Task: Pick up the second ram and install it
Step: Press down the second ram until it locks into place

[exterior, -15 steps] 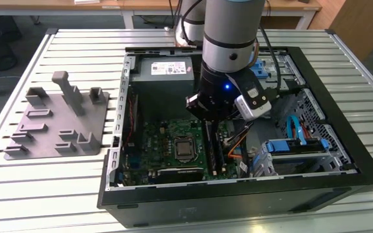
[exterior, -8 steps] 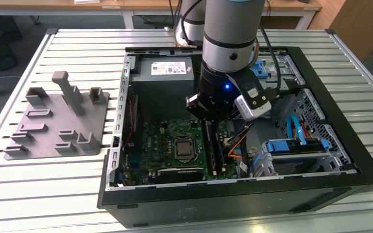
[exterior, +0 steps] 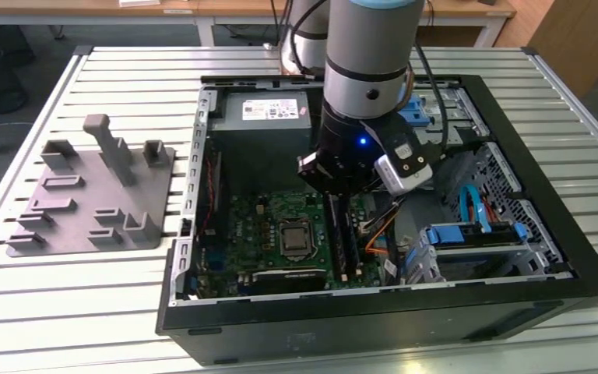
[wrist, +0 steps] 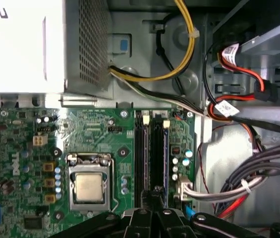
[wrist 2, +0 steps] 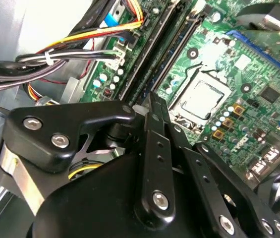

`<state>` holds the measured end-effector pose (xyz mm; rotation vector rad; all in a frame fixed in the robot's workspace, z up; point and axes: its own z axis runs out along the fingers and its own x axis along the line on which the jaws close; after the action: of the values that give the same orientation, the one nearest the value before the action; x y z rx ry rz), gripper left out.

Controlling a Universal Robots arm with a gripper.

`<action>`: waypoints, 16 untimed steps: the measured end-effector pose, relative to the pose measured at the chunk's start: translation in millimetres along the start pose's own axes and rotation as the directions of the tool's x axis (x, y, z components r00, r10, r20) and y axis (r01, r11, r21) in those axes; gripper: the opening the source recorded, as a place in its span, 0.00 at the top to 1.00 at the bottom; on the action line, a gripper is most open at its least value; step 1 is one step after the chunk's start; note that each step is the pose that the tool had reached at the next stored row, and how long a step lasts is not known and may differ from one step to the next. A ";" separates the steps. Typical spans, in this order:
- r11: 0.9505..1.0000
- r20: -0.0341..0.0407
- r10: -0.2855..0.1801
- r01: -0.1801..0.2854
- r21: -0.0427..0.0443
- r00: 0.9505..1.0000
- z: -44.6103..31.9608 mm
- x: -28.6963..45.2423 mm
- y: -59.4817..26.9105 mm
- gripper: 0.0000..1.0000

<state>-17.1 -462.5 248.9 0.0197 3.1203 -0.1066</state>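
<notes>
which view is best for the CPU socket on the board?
The first wrist view: the CPU socket faces the camera squarely, whole and unobstructed, beside the RAM slots. The second wrist view shows it at an angle past the claw. The exterior view shows it small, beside the arm.

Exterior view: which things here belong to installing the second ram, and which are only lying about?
Belong to the job: gripper; second ram, in line below the gripper; motherboard.

Lying about: grey fixture on the table; power supply; cables; processor.
</notes>
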 end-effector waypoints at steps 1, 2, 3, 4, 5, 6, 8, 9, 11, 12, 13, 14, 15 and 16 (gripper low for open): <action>1.000 0.000 0.000 0.000 0.000 1.000 1.6 0.0 2.0 0.90; 1.000 0.000 0.000 0.000 0.000 1.000 3.3 0.1 4.9 0.90; 1.000 0.000 0.000 0.000 -0.001 1.000 4.9 0.1 8.1 0.90; 1.000 0.000 0.000 0.000 -0.001 1.000 6.4 0.2 11.4 0.90; 1.000 0.000 0.000 0.000 -0.001 1.000 8.1 0.3 15.0 0.90; 1.000 0.000 0.000 0.000 -0.002 1.000 9.9 0.4 18.3 0.90; 1.000 0.000 0.000 0.000 -0.005 1.000 13.0 0.8 23.3 0.90; 1.000 0.000 0.000 0.000 -0.005 1.000 14.6 0.9 25.6 0.90; 1.000 0.000 0.000 0.000 -0.005 1.000 18.2 1.3 28.3 0.90; 1.000 0.000 0.000 0.000 -0.005 1.000 19.6 1.4 29.4 0.90; 1.000 0.000 0.000 0.000 -0.005 1.000 20.8 1.5 30.2 0.90; 1.000 0.000 0.000 0.000 -0.005 1.000 21.9 1.7 30.5 0.90; 1.000 0.000 0.000 0.000 -0.005 1.000 23.1 1.8 30.7 0.90; 1.000 0.000 0.000 0.000 -0.005 1.000 24.0 1.9 30.8 0.90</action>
<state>-18.1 -433.4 222.9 0.0194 3.1205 -0.0984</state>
